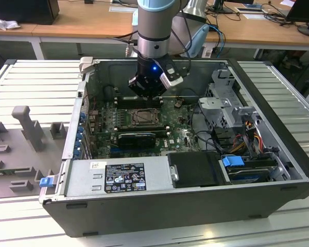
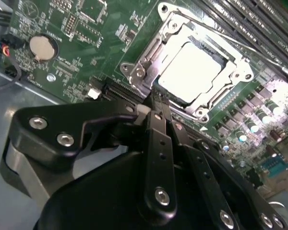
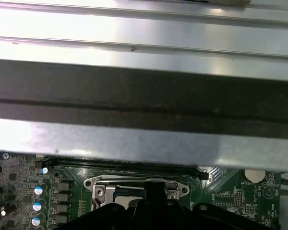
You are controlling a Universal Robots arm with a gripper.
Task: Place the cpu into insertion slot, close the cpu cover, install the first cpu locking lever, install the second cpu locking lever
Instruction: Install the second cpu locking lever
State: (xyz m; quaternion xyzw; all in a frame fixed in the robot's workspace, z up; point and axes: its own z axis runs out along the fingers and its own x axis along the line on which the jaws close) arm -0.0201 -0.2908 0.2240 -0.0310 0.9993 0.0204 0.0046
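While the gripper [image 2: 156,98] hangs above the motherboard [image 1: 180,136] with its fingers pressed together on nothing, the cpu [image 2: 191,71] lies flat in the insertion slot [image 2: 221,62], framed by the lowered cpu cover [image 2: 149,60]. From the fingertips, in the second wrist view, the chip sits at about one o'clock.

— What colour is the cpu [image 2: 191,72]?
— Pale silver-white, framed by the dull grey cpu cover [image 2: 145,64].
— And the board?
— The motherboard [image 2: 86,28] is green with fine pale tracing; blue-topped capacitors [image 3: 37,190] dot it.
— The claw [image 2: 156,103]?
— Black, with silver screws. The case [image 1: 278,154] is dark grey, with blue clips [image 1: 233,160].
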